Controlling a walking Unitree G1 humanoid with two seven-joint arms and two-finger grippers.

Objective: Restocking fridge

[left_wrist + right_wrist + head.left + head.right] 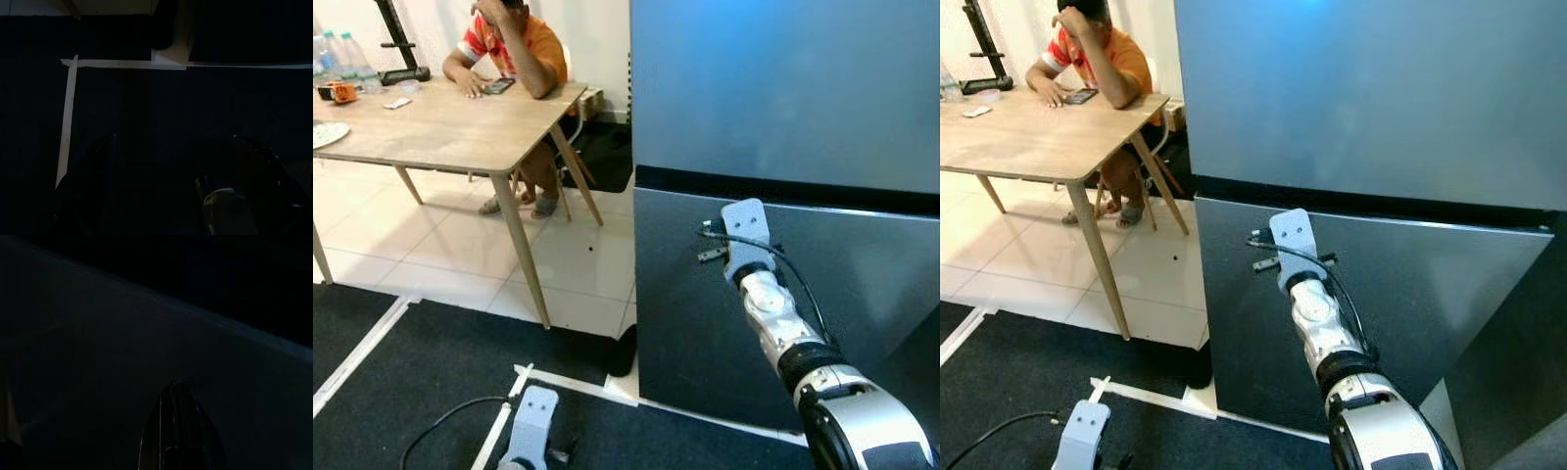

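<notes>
In the left eye view, the tall grey-blue two-door fridge (783,147) fills the right of frame, and the right gripper (729,235) reaches to the dark seam between its doors. The left gripper (530,431) hangs lower left. Both wrist views are dark, so I cannot tell either set of fingers' state.

Bright, sharp eye views; dark wrist views

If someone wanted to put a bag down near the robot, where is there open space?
The wooden table has a wide bare stretch on its near side; bottles and the seated person's arms crowd its far edge. The white tiles between table and fridge are open. The right end effector works close against the fridge door.
</notes>
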